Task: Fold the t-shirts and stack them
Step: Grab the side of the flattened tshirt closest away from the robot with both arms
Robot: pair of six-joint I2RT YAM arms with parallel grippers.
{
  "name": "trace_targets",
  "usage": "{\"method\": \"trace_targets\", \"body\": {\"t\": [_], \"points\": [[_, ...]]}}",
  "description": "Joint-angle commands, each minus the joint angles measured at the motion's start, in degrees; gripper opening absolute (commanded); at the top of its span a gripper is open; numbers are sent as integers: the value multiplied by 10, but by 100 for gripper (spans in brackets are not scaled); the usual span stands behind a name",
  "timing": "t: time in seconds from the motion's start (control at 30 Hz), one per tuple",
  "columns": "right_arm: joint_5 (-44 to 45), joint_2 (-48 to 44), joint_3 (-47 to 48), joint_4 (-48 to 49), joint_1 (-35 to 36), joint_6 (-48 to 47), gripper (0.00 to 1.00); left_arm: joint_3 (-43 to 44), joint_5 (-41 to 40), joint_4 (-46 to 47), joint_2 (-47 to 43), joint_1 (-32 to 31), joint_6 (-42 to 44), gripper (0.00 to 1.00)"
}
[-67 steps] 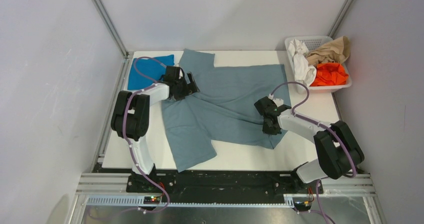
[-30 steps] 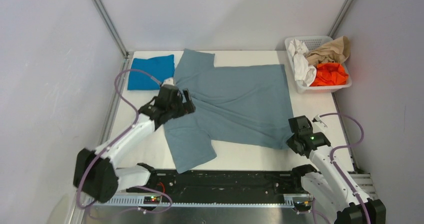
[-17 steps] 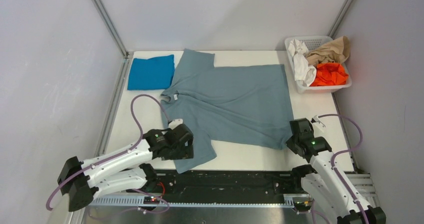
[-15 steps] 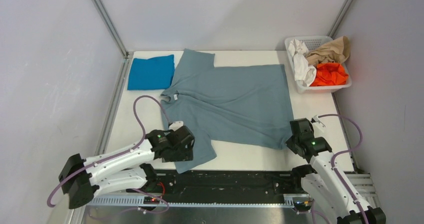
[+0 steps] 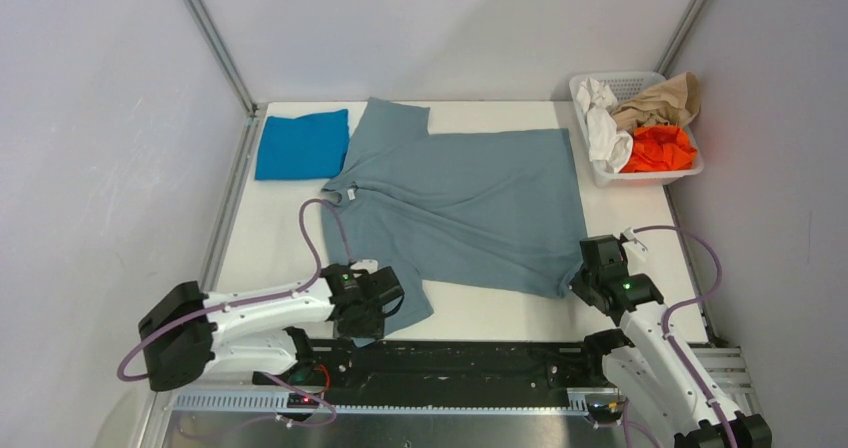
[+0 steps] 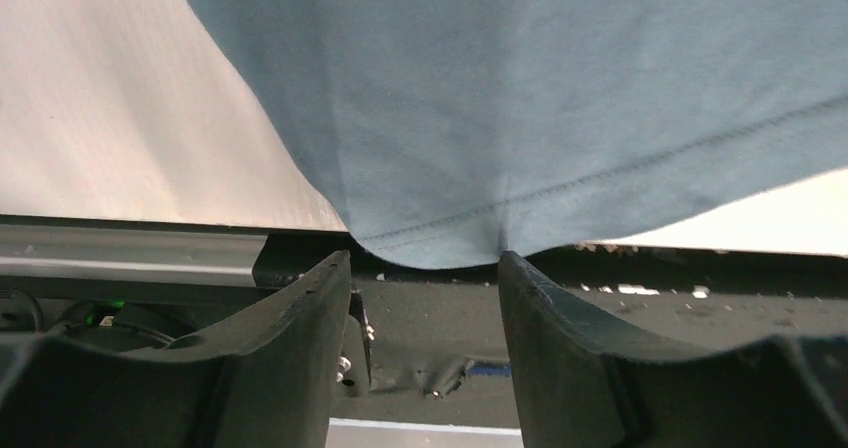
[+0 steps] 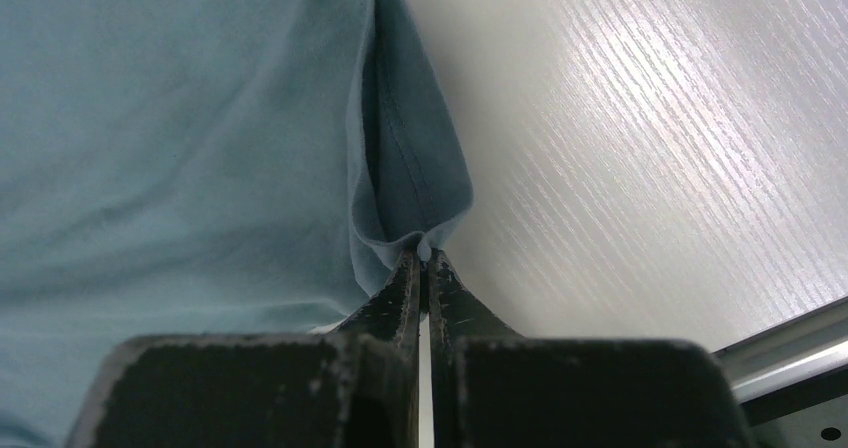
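Note:
The large grey-blue t-shirt lies spread flat across the white table, collar to the left. A brighter blue t-shirt sits folded at the far left corner. My left gripper is at the shirt's near sleeve by the table's front edge. In the left wrist view its jaws stand open, the sleeve corner hanging between the fingertips. My right gripper is at the shirt's near right hem corner. The right wrist view shows it shut on that pinched corner.
A white basket at the far right holds white, tan and orange clothes. The black base rail runs just below the sleeve at the table's front edge. Grey walls and metal posts close in the table.
My left arm has swung from the collar down to the near sleeve corner, and its jaws have narrowed around it. The right gripper has stayed shut on the hem corner.

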Motion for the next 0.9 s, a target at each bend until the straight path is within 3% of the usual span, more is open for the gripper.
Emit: {"method": "trace_targets", "body": {"t": [0.0, 0.13, 0.37, 0.5, 0.73, 0.87], "points": [[-3, 4, -4, 11, -2, -7, 0, 2, -30, 16, 50, -4, -10, 60], [-2, 2, -6, 13, -2, -6, 0, 17, -32, 34, 101, -4, 3, 57], [-8, 0, -8, 15, 0, -9, 0, 40, -56, 41, 135, -4, 6, 26], [-6, -2, -8, 13, 0, -7, 0, 43, -72, 41, 135, -4, 8, 21], [-7, 1, -7, 14, -1, -9, 0, 40, -111, 51, 149, 6, 9, 19], [-7, 4, -7, 15, -1, -12, 0, 38, -127, 60, 156, 16, 10, 1]]}}
